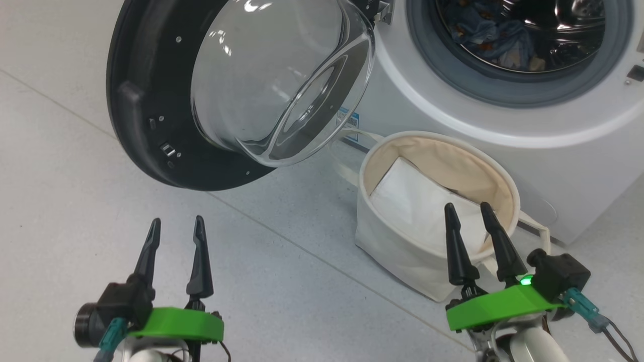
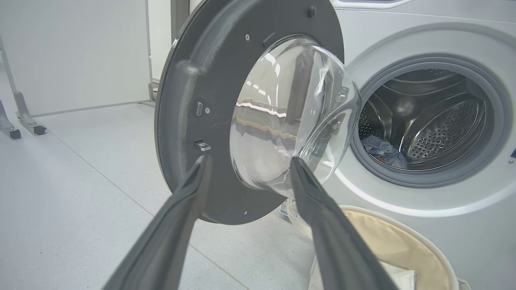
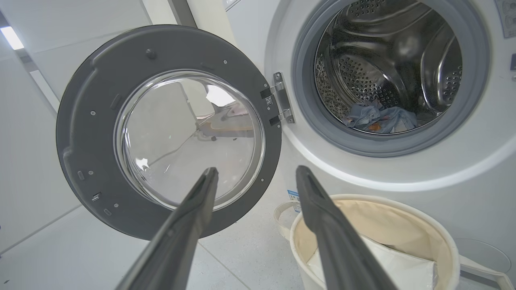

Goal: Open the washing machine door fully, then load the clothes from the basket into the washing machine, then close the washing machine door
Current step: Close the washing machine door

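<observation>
The washing machine door [image 1: 151,95] [image 2: 189,121] [image 3: 84,133] hangs swung open at the left of the washing machine [image 1: 503,120] [image 2: 423,201] [image 3: 403,177]. Blue clothes [image 1: 498,35] [image 2: 383,151] [image 3: 381,119] lie in the steel drum. The basket [image 1: 402,246] [image 2: 403,241] [image 3: 443,229] stands on the floor below the opening, with just a flat white sheet inside. My left gripper [image 1: 176,226] [image 2: 248,163] is open, raised above the floor in front of the door. Open as well, my right gripper [image 1: 465,208] [image 3: 256,173] hovers at the basket's near rim.
Pale grey tiled floor [image 1: 75,201] spreads to the left and in front. A wheeled metal stand [image 2: 20,117] is by the far wall at the left. The door's latch edge juts out over the floor.
</observation>
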